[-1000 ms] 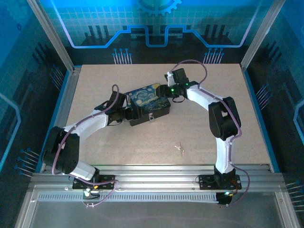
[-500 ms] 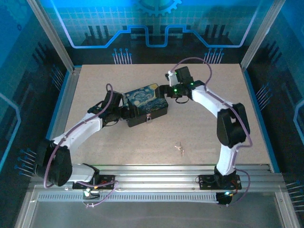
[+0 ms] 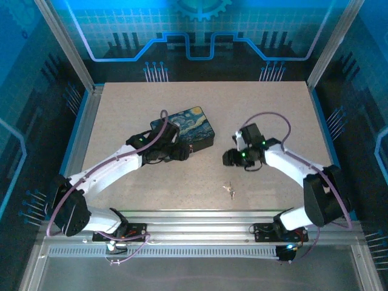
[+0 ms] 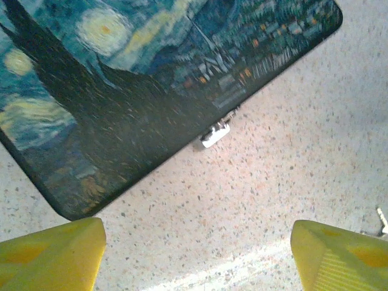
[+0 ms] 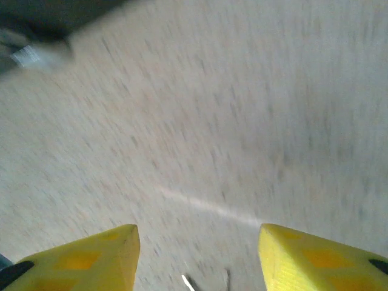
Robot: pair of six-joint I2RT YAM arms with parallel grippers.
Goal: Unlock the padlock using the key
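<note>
The dark box with the starry painted lid (image 3: 189,123) lies mid-table, and its lid (image 4: 151,73) shows large in the left wrist view. A small silvery padlock (image 4: 215,134) hangs at the box's front edge, seen as a blur (image 5: 27,56) in the right wrist view. The tiny silvery key (image 3: 229,189) lies on the table nearer the front, and it shows at the frame edge (image 4: 381,219). My left gripper (image 3: 179,151) is open just in front of the box, over bare table (image 4: 197,248). My right gripper (image 3: 228,158) is open just behind the key, whose tips (image 5: 188,281) show between its fingers.
The speckled tabletop (image 3: 267,109) is bounded by metal rails at the left (image 3: 85,127) and front (image 3: 200,215). Blue panelled walls enclose the back and sides.
My right gripper swung from the box's right end to the front right, near the key. My left gripper moved from the box's left side to its front. The box stayed in about the same place.
</note>
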